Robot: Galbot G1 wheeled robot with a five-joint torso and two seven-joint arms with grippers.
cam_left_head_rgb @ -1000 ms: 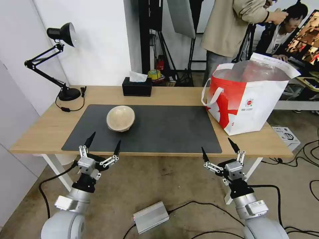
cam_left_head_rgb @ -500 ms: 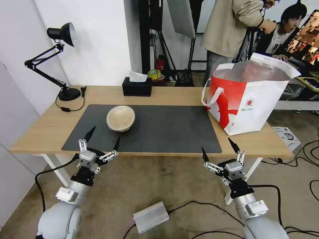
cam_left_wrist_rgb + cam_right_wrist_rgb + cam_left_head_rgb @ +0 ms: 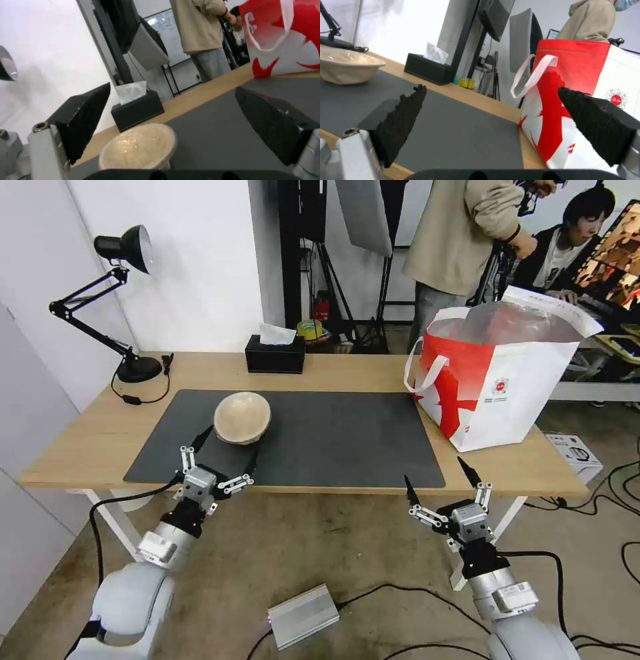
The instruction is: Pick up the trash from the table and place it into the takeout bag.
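- The beige domed paper bowl sat on the dark grey mat of the long light-wood bench, towards its left, apparently the one piece of trash left out.
- The left gripper hung at the bench's near edge, spread wide and empty, fingers framing the bowl, likely lined up to straddle it.
- The right gripper waited wide open and empty below the edge.
- The white-and-red foil-lined takeout bag stood open-mouthed at the right end, ready to receive.

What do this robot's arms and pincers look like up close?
Both arms are smooth pale-grey tubes narrowing to black wrists. The left pincer and right pincer have silver metal brackets tipped with pointed black rough-textured fingers. A black cable trails along the left arm.
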